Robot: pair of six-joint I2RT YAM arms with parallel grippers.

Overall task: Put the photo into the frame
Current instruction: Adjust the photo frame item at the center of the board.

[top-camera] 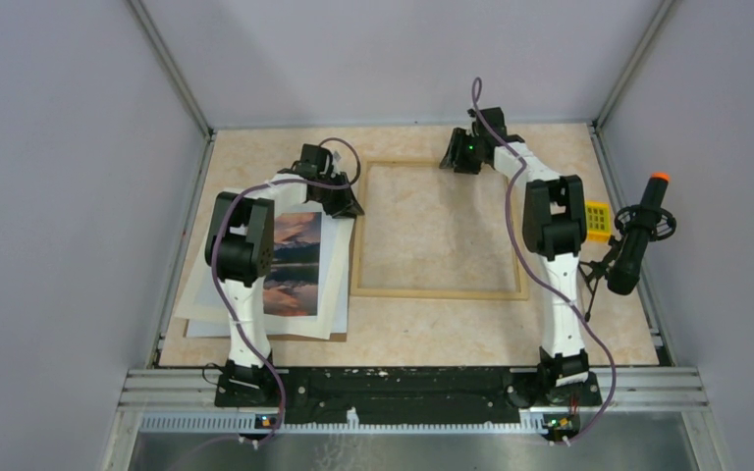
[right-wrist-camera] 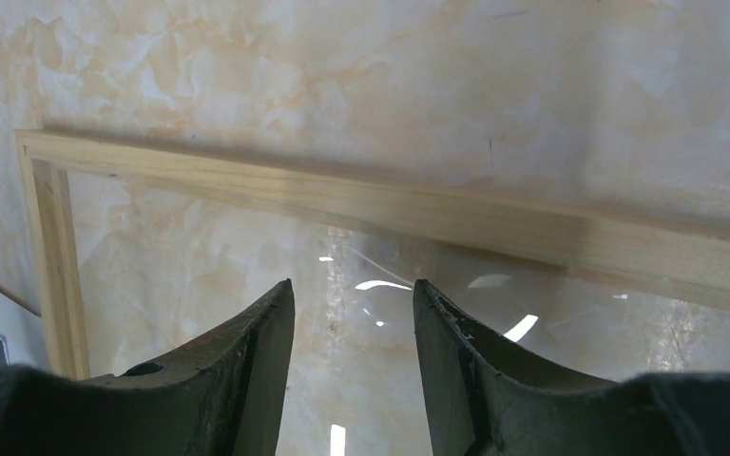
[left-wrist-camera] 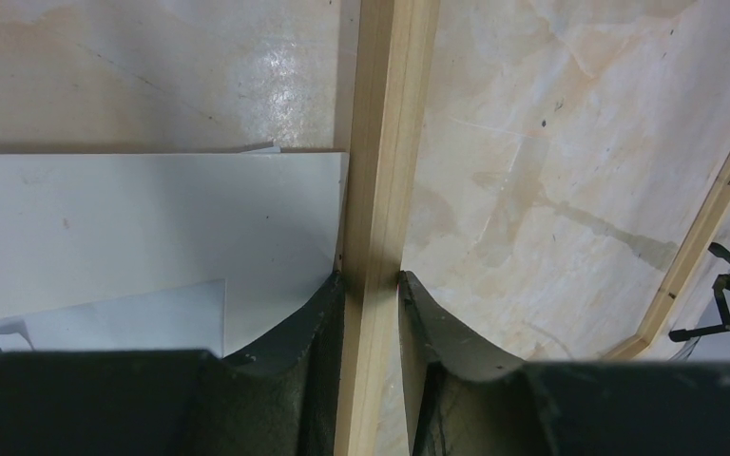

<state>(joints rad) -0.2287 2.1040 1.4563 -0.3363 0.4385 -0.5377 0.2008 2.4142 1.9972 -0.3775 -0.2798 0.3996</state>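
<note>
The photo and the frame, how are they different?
The photo is small and colourful; the frame is bigger, plain light wood. The photo lies on white sheets; the frame lies on the table beside them. Both are rectangles lying flat.

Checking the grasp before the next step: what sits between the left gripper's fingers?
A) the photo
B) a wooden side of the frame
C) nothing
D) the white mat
B: the left wrist view shows the left gripper with one finger against each side of a rail of the frame.
</note>
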